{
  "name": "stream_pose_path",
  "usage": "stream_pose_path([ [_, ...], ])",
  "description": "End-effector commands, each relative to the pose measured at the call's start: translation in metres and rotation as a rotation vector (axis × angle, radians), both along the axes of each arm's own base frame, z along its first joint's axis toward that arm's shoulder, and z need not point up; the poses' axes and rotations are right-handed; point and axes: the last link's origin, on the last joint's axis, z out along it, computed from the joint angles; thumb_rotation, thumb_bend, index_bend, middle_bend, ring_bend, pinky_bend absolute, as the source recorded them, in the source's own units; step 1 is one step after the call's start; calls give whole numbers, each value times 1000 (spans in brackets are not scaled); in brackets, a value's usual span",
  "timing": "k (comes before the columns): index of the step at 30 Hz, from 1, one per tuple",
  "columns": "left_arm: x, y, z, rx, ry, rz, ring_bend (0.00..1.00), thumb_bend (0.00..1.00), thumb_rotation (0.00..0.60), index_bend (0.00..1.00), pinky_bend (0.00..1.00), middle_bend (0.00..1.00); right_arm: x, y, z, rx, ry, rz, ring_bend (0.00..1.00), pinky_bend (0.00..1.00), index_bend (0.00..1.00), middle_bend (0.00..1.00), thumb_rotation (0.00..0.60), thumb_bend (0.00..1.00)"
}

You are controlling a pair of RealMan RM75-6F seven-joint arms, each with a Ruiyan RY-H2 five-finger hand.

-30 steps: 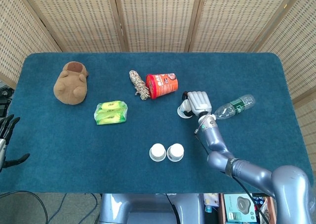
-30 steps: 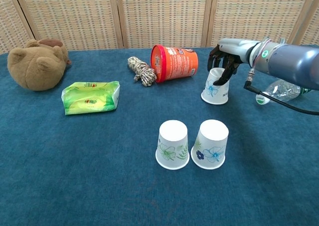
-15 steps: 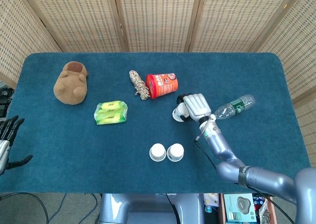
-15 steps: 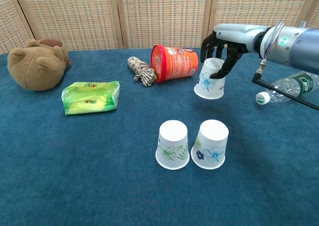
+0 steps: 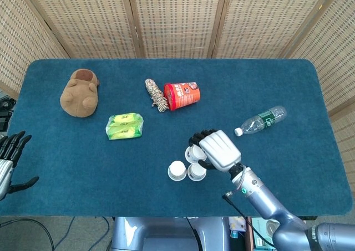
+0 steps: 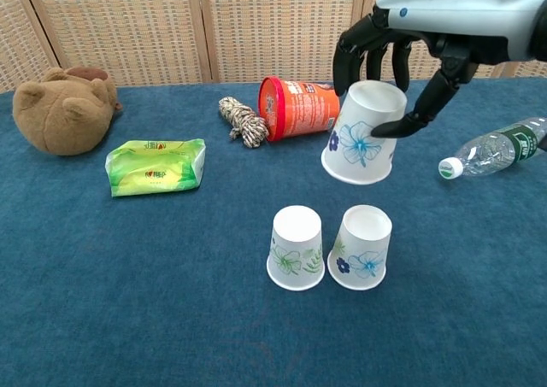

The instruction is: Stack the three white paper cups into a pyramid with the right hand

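Two white flower-printed paper cups stand upside down and side by side on the blue table: the left cup and the right cup. My right hand holds a third cup upside down in the air, tilted, above and slightly behind the pair. Its fingers wrap the cup's upper part. My left hand hangs at the table's left edge with fingers apart, holding nothing.
An orange tub lies on its side behind the cups, next to a rope bundle. A clear plastic bottle lies at the right. A green packet and a brown plush toy sit at the left.
My right hand has lifted the third cup off the table and carried it forward and up, from beside the orange tub to above the two standing cups.
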Motion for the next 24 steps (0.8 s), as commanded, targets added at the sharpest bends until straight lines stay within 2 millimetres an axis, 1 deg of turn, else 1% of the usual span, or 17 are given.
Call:
stream_pose_path([
  [1,1,-3,1,2,-2,1,0,179,600,0,0,0,-5,11,-4,9,12,-8,420,516,429,501,600,415],
  [11,3,-7,5,15,-7,-15,0,180,600,0,0,0,-17,23,-14,27,0,-5,420,516,430,502,600,417],
  [17,3,-7,2,12,0,-12,0,180,600,0,0,0,-12,28,-18,44,-25,10,420,517,429,501,600,417],
  [24,2,-6,0,8,5,-8,0,179,600,0,0,0,-7,28,-33,55,-12,33,420,516,430,501,600,418],
])
